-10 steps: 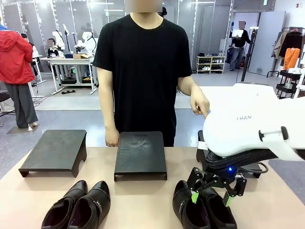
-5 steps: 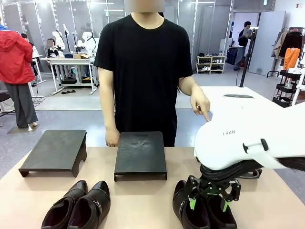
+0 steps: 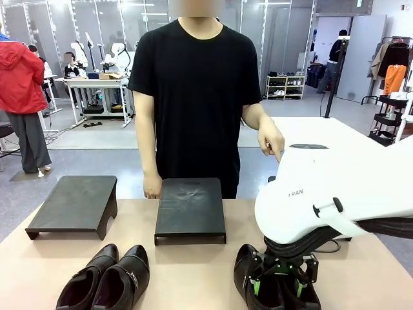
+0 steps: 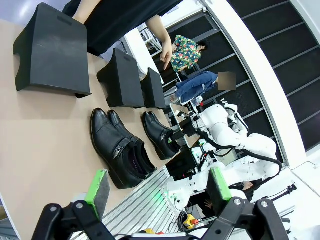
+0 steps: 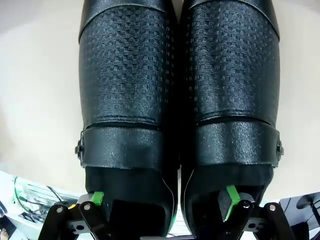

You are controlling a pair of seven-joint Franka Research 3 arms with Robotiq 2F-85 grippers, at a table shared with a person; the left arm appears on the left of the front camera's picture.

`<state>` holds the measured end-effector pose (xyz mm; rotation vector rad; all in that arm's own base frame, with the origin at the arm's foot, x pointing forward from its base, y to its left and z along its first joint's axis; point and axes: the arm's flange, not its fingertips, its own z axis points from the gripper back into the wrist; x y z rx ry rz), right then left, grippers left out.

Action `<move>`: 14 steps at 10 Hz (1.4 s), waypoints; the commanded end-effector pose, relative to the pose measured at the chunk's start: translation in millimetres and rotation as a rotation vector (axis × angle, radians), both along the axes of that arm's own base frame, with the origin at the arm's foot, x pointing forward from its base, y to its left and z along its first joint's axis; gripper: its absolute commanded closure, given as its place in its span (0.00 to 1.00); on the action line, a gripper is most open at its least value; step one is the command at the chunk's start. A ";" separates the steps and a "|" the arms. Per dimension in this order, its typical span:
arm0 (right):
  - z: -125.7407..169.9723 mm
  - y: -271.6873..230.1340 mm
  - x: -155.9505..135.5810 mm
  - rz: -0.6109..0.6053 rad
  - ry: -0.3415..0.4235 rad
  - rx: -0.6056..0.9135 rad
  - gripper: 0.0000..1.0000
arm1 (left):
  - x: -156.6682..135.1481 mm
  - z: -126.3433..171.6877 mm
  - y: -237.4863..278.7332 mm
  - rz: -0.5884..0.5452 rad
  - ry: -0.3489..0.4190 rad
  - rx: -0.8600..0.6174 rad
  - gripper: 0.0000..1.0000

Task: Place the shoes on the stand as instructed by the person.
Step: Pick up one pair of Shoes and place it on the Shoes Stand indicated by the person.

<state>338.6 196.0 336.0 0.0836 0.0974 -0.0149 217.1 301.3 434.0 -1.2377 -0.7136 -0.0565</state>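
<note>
Two pairs of glossy black shoes lie near the table's front edge. The left pair [image 3: 106,282] carries a small metal strap ornament. My right gripper [image 3: 281,284] is down on the right pair [image 3: 248,278], open. In the right wrist view its fingers [image 5: 97,200] stand over the two shoe openings, with the textured, strapped shoes' [image 5: 130,75] adjoining inner sides between them. My left gripper [image 4: 157,187] hangs open and holds nothing, well back from both pairs [image 4: 122,150]. The person [image 3: 197,90] points a finger [image 3: 276,152] down at the right side.
Three low black stands sit across the table: left [image 3: 74,203], middle [image 3: 190,206], and the right one [image 4: 152,90] behind my right arm [image 3: 335,187]. The person's other hand [image 3: 151,187] rests beside the middle stand. Bare tabletop [image 3: 193,271] lies between the pairs.
My right gripper has sunk and shifted a little left, from just above the right pair down onto it. The person's pointing hand and the left arm hold still.
</note>
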 end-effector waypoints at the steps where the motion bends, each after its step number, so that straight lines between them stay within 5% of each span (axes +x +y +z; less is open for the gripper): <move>1: -34.7 -25.8 -59.2 -0.036 -0.037 -0.036 0.00 | -0.9 1.2 0.7 -0.001 -0.006 -0.002 0.00; 2: -36.7 -26.8 -60.8 -0.029 -0.038 -0.040 0.39 | -0.9 1.2 0.7 -0.001 -0.006 -0.002 0.00; 3: -37.7 -27.7 -61.3 -0.029 -0.040 -0.041 0.60 | -0.9 1.2 0.7 -0.001 -0.006 -0.002 0.00; 4: -38.2 -28.4 -61.9 -0.032 -0.043 -0.038 0.99 | -0.9 1.2 0.7 -0.001 -0.006 -0.002 0.00; 14: -21.5 -33.4 -65.2 -0.075 -0.096 -0.076 1.00 | -0.9 1.2 0.7 -0.001 -0.006 -0.002 0.00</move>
